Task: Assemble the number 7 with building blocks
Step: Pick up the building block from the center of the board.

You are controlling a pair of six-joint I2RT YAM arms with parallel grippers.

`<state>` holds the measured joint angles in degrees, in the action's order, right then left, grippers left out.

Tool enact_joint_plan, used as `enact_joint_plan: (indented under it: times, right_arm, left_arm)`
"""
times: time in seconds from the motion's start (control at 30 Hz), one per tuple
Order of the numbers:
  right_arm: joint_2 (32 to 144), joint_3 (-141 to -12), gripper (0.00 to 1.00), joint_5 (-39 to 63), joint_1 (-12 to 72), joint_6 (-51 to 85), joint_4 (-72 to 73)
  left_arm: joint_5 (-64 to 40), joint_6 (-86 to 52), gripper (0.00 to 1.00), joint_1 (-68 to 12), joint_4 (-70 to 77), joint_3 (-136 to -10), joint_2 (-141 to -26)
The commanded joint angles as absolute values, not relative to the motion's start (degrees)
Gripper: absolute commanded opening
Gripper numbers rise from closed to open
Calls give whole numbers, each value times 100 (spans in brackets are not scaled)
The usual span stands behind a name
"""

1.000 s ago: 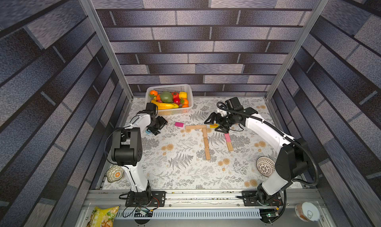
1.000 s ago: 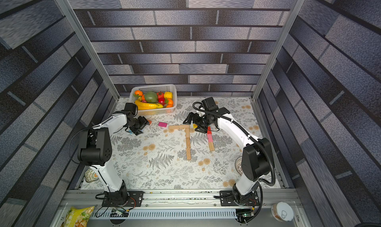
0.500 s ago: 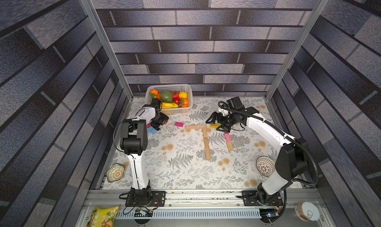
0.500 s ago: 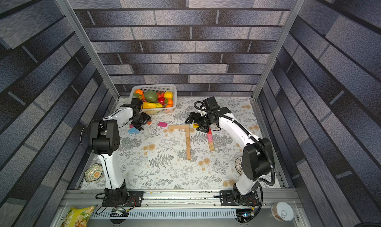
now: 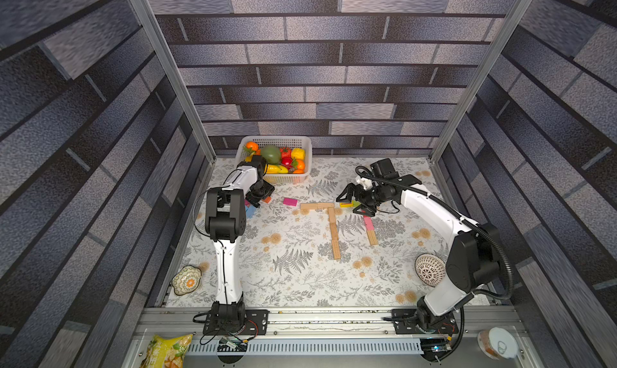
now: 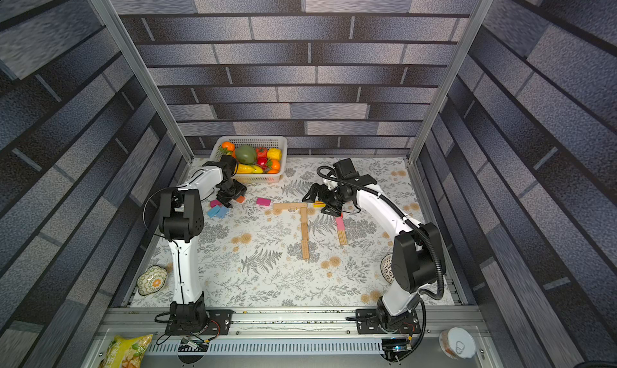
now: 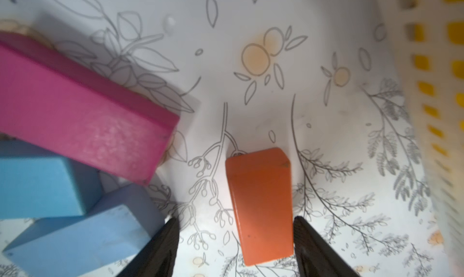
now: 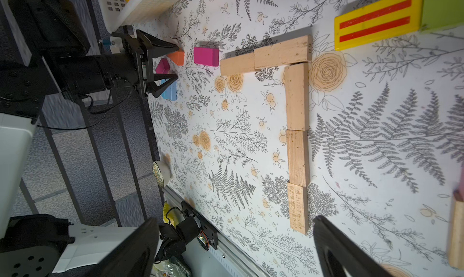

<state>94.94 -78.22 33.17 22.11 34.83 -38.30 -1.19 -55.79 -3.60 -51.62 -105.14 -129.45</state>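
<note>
Brick-patterned walls enclose a fern-and-flower tablecloth, and a white basket of toy fruit stands against the back wall. Just in front of the basket's left end, the left gripper sits low over an orange block. Its jaws are parted wider than the block and straddle it, one finger close beside its edge and the other clear, so it has no grip. A magenta block and two blue blocks lie just beyond, farther from the basket. The number 7, five tan blocks, lies flat in front of the basket's right corner, its bar nearest the basket and its stem running away from it. Farther right of the basket, the right gripper hovers with jaws spread wide, holding nothing, near a yellow red-striped block and a green block.
</note>
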Motion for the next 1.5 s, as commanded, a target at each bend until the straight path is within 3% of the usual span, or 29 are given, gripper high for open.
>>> enact_joint_plan:
  times: [0.0,0.1,0.5,1.03,1.3,1.47]
  right_arm:
    - [9601,-7823,97,3440,2101,3317,-3945]
    - [9575,-7781,97,3445,2040,3263,-3977]
    - [9485,-7613,96,3458,1979,3281,-3861]
    - [8743,-7292,96,3081,1981,3477,-3838]
    - [8529,-7325,94,2598,2019,3463,-4382]
    - [8615,-7544,94,2555,2205,3141,-4543]
  left_arm:
    - [107,-5534,73,-472,-5428,-10803,-13253]
    - [107,-5542,69,-468,-5446,-10826,-13295]
    - [-51,-5342,34,-496,-4921,-9941,-12691]
    - [-535,-3912,33,-718,-4759,-8074,-10397]
    - [-640,-3068,33,-2202,-5127,-7202,-9967]
    - [-684,-3127,34,-2706,-4922,-6633,-9827]
